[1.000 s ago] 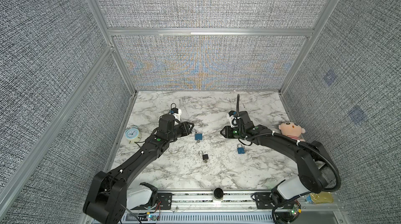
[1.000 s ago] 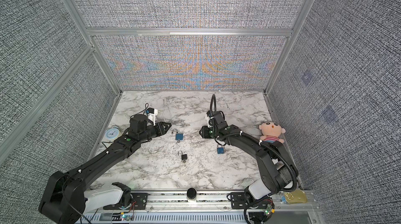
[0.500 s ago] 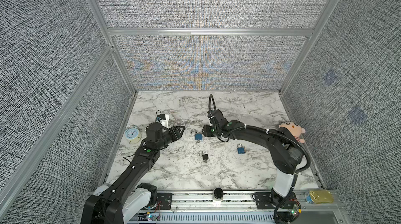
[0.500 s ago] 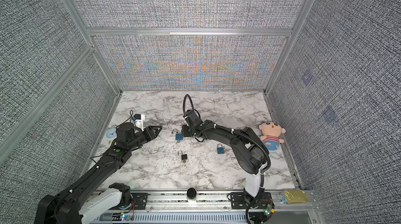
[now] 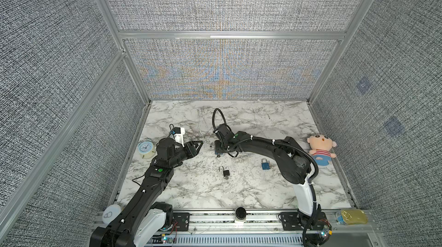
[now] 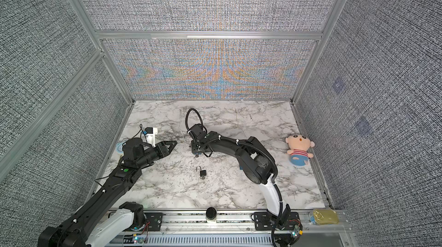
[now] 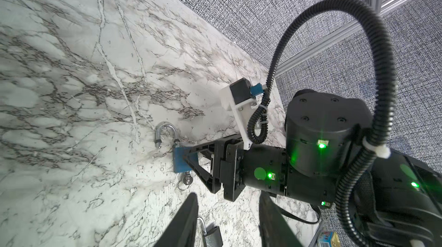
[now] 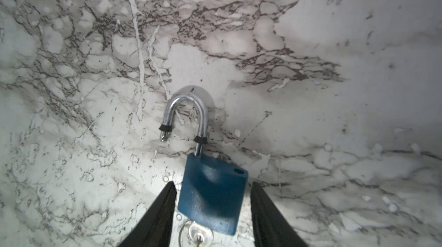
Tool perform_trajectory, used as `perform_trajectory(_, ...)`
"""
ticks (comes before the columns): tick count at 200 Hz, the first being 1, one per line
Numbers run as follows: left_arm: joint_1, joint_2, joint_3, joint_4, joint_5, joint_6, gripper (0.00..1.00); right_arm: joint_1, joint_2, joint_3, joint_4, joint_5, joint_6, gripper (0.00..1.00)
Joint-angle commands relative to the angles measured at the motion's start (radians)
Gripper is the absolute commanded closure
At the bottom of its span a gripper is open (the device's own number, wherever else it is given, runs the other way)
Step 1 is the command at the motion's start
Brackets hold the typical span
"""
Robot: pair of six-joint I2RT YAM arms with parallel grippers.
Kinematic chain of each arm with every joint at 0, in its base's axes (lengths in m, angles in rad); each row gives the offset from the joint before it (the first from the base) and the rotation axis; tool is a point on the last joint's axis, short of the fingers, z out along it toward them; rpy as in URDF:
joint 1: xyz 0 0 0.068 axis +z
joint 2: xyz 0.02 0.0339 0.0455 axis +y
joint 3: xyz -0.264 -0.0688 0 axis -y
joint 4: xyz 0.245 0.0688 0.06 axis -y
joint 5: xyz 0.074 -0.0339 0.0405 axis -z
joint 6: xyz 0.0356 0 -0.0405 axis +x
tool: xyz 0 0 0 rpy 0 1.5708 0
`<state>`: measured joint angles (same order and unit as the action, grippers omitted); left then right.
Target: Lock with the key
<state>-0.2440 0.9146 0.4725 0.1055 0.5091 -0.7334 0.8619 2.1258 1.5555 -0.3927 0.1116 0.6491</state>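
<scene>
A blue padlock [image 8: 212, 198] lies on the marble with its silver shackle [image 8: 189, 104] swung open. The key [image 8: 199, 232] sits in its base on a ring. My right gripper [image 8: 212, 186] is open, its fingers on either side of the lock body with a gap on each side. The left wrist view shows the same padlock [image 7: 179, 162], the key [image 7: 187, 180] and the right gripper [image 7: 189, 159] over them. My left gripper [image 7: 229, 210] is open and empty, hovering left of the lock. In both top views the left gripper [image 5: 199, 142] [image 6: 174, 143] faces the right gripper [image 5: 218, 148] [image 6: 195, 148].
A black padlock [image 5: 225, 173] with an open shackle lies nearer the front. A second blue padlock [image 5: 265, 164] lies beside the right arm. An alarm clock [image 5: 145, 148] stands at the left edge, a plush doll [image 5: 320, 148] at the right, a tin [image 5: 351, 217] on the front rail.
My right arm has swung left across the table and come down over the open blue padlock. My left arm has drawn back to the left. Both grippers have opened slightly.
</scene>
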Motion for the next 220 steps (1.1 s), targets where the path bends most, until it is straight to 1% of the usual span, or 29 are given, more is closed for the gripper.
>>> perform_trajectory(1, 0.006, -0.003, -0.009, 0.035, 0.029, 0.014, 0.56, 0.006, 0.021, 0.028, -0.087, 0.054, 0.026, 0.49)
perform_trajectory(37, 0.012, 0.0, -0.014, 0.043, 0.049, 0.011, 0.56, 0.007, 0.039, 0.045, -0.119, 0.089, 0.039, 0.48)
perform_trajectory(77, 0.021, -0.013, -0.005, 0.026, 0.051, 0.018, 0.56, 0.012, 0.057, 0.06, -0.115, 0.088, 0.043, 0.48)
perform_trajectory(115, 0.026, -0.019, -0.001, 0.021, 0.051, 0.017, 0.56, 0.019, 0.084, 0.097, -0.153, 0.109, 0.02, 0.48)
perform_trajectory(155, 0.028, -0.02, 0.003, 0.008, 0.059, 0.014, 0.56, 0.019, 0.1, 0.099, -0.172, 0.129, 0.0, 0.48)
perform_trajectory(220, 0.036, -0.038, 0.005, -0.004, 0.048, 0.014, 0.56, 0.02, 0.135, 0.126, -0.207, 0.134, -0.012, 0.48)
